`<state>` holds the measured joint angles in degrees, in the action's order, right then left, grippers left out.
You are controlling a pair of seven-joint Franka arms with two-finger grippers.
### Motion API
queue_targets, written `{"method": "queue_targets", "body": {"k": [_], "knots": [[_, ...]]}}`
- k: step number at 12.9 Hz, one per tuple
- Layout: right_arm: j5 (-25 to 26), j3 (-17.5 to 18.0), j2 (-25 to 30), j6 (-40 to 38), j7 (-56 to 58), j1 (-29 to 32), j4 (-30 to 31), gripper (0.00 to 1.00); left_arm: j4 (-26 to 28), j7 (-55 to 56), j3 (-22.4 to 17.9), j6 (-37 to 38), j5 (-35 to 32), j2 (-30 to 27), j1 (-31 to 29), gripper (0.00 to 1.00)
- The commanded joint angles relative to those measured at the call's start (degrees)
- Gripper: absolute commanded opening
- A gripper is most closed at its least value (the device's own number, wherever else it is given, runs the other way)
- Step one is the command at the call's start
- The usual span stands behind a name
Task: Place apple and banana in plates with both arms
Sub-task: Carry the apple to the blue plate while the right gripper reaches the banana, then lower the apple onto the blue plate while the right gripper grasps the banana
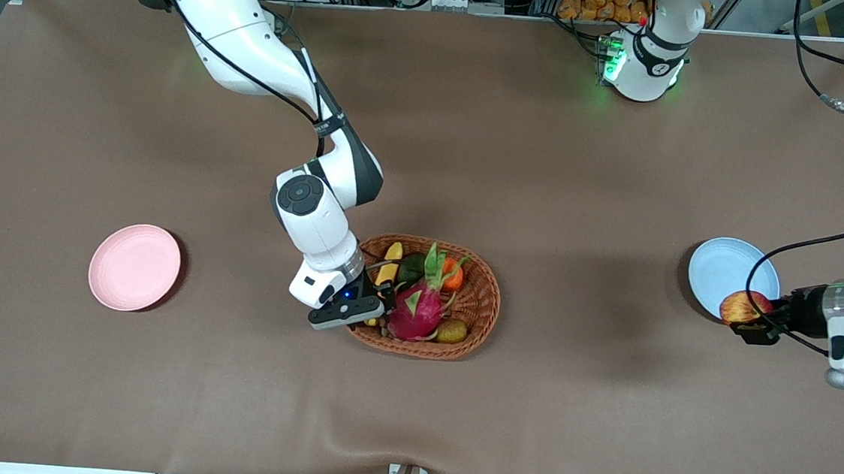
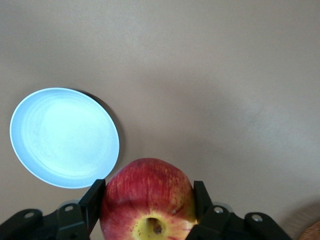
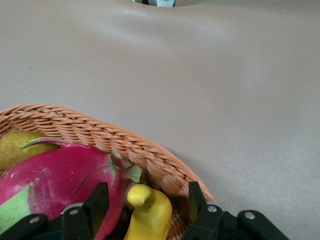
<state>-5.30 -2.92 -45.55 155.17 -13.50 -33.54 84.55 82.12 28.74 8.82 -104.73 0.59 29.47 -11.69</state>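
My left gripper [image 1: 749,315] is shut on the red and yellow apple [image 1: 744,305], held over the rim of the light blue plate [image 1: 720,272]. In the left wrist view both fingers press the apple [image 2: 147,195], with the blue plate [image 2: 62,137] beside it. My right gripper [image 1: 377,303] is down in the wicker basket [image 1: 483,302], open, its fingers [image 3: 100,200] straddling the yellow banana [image 3: 150,215] with a gap on each side. The banana [image 1: 391,259] lies along the basket's edge toward the right arm's end. The pink plate [image 1: 135,267] sits bare toward the right arm's end.
The basket [image 3: 75,127] also holds a magenta dragon fruit [image 1: 416,308] [image 3: 55,175] right beside the banana, an orange fruit [image 1: 454,273], a dark green fruit [image 1: 411,266] and a brownish-green fruit [image 1: 452,331]. Brown cloth covers the table.
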Motion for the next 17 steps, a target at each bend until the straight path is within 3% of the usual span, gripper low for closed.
{"method": "queue_targets", "body": {"k": [1, 7, 10, 11, 17], "knots": [[1.08, 0.54, -0.77, 0.13, -0.21, 0.58, -0.88, 0.54, 4.62, -3.69, 0.32, -3.37, -1.64, -1.61, -0.44, 0.00], [1.17, 0.54, -0.68, 0.13, -0.12, 0.58, -0.88, 0.42, 12.79, -7.12, 0.32, -11.79, -1.90, -0.47, -0.35, 0.00], [1.17, 0.54, -0.51, 0.13, -0.03, 0.49, -0.70, 0.04, 13.59, -6.34, 0.14, -13.13, -5.76, 1.47, -0.79, 0.00], [1.17, 0.54, -0.51, 0.05, -0.03, 0.40, -0.70, 0.00, 13.94, -6.33, -0.47, -12.87, -5.95, 1.21, -1.14, 0.00], [1.08, 0.63, 2.12, -1.18, 0.05, -0.39, -0.17, 0.00, 17.89, -7.03, -0.56, -12.61, -6.04, 1.38, -8.34, 0.00]]}}
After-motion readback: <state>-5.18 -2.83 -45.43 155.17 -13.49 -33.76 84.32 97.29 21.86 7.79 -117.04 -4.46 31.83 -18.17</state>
